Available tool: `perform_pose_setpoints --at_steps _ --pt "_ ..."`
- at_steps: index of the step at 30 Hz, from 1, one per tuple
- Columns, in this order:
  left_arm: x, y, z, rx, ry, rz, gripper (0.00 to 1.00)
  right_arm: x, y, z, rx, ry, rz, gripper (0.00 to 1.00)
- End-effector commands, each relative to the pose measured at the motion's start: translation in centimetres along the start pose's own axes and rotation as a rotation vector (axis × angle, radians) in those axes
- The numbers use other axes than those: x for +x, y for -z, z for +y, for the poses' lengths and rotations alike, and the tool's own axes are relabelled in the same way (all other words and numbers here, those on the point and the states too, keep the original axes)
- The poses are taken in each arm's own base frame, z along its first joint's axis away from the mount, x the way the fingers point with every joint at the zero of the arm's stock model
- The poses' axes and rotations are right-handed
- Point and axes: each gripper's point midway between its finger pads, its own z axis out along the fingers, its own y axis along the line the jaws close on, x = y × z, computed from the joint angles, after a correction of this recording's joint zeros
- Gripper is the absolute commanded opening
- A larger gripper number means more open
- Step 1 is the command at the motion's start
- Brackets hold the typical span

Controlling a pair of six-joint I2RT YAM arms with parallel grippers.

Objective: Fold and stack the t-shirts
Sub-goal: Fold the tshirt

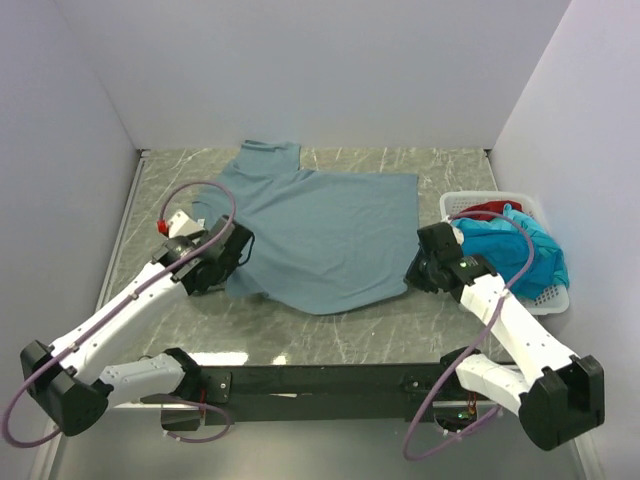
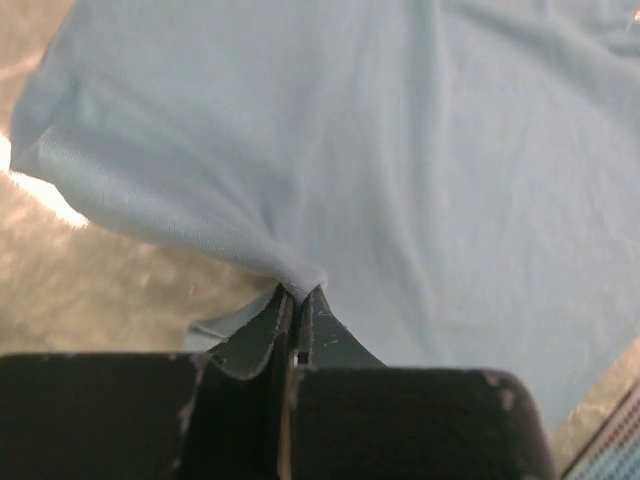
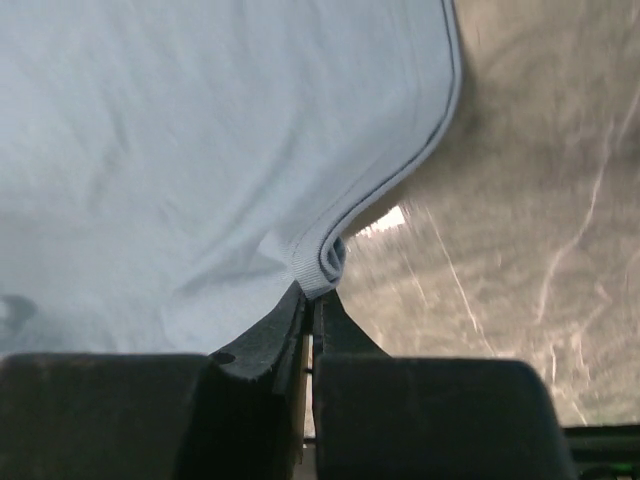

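The large grey-blue t-shirt [image 1: 320, 235] lies spread on the marble table, collar at the left side. My left gripper [image 1: 238, 252] is shut on the shirt's left edge; the left wrist view shows a fold of its cloth [image 2: 300, 272] pinched between the closed fingertips [image 2: 298, 298]. My right gripper [image 1: 418, 268] is shut on the shirt's right hem; the right wrist view shows the rolled hem [image 3: 325, 262] clamped at the fingertips [image 3: 312, 300]. A turquoise shirt [image 1: 520, 250] and a red shirt [image 1: 488, 210] lie bunched in the basket.
The white lattice basket [image 1: 556, 296] stands at the right edge of the table, close to my right arm. White walls enclose the table on the left, far and right sides. A black rail [image 1: 330, 382] runs along the near edge between the arm bases.
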Motion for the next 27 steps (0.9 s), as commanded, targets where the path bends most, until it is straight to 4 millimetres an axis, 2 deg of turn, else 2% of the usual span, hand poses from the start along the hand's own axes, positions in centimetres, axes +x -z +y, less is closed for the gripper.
perform_pose_setpoints --at_steps 1,5,9,17,20,23,27 --pt "-3.1 -0.8 -3.9 0.102 -0.006 -0.082 0.01 -4.0 0.5 1.9 -0.039 0.005 -0.108 0.01" --pt "-4.2 -1.6 -6.7 0.165 -0.029 -0.109 0.01 -6.2 0.8 3.2 -0.081 -0.003 -0.14 0.01" --pt "-5.2 -2.9 -9.0 0.177 -0.056 -0.118 0.01 -7.5 0.4 3.4 -0.07 -0.001 -0.147 0.01" --pt "-7.7 -5.7 -11.3 0.136 -0.11 -0.173 0.01 -10.5 -0.7 4.1 -0.084 -0.034 -0.166 0.01" --pt "-8.1 -6.7 -12.7 0.159 -0.148 -0.178 0.01 -11.5 -1.3 4.5 -0.083 -0.04 -0.172 0.0" --pt "-8.3 -8.5 -13.9 0.161 -0.185 -0.169 0.01 -12.1 -2.2 4.7 -0.074 -0.044 -0.157 0.01" --pt "-8.3 -11.9 -15.4 0.128 -0.219 -0.159 0.01 -12.5 -3.9 4.5 -0.046 -0.06 -0.124 0.01"
